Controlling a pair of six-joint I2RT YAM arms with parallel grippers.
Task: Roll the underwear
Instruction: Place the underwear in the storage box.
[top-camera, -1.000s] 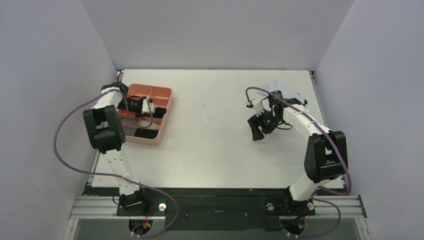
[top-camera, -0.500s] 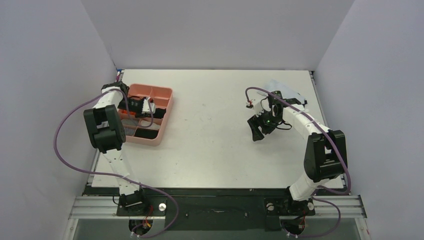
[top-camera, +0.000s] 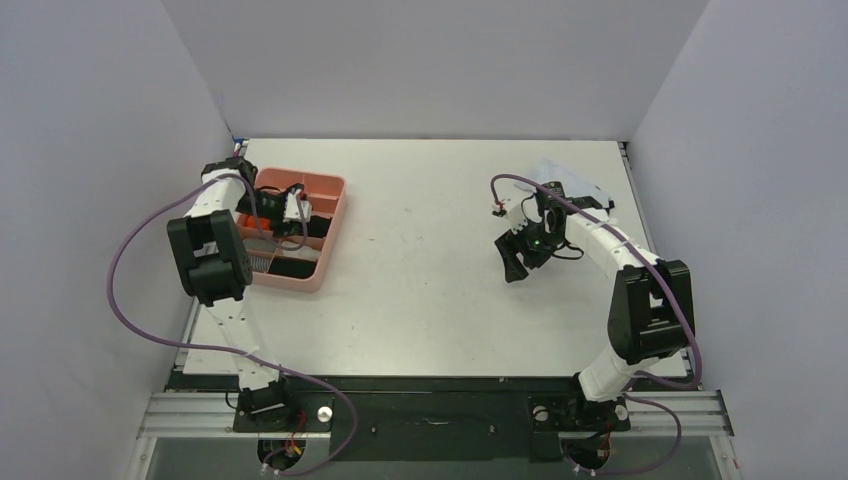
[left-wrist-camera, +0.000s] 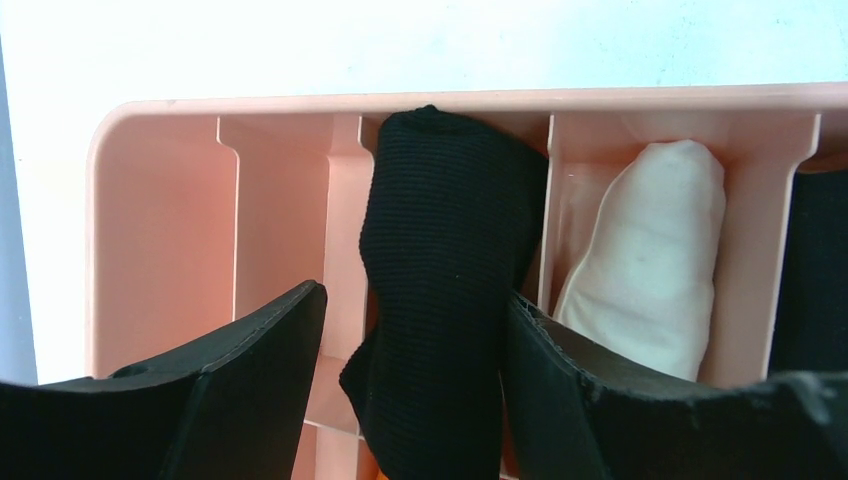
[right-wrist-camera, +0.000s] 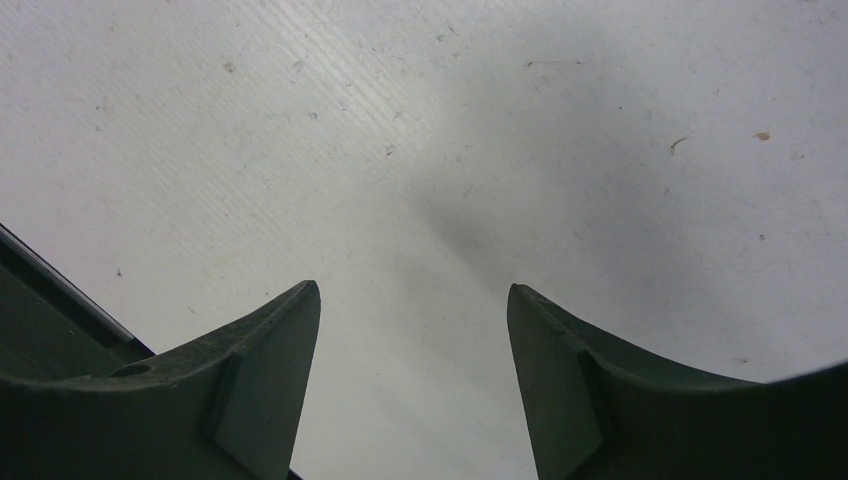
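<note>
Underwear (left-wrist-camera: 440, 280), black, rolled. Wide table (top-camera: 420, 300) carries pink tray (left-wrist-camera: 150, 110) at left side; underwear stands upright in tray's middle compartment, white roll (left-wrist-camera: 650, 260) in next slot. Just changed: my left pincer (left-wrist-camera: 412, 295) has spread from its clamp. Jaws now apart, straddling underwear, gap showing on one side. Judgement: this piece delivered and let go; lift clear next. My right pincer (right-wrist-camera: 412, 290) hangs apart over table, holding nothing.
</note>
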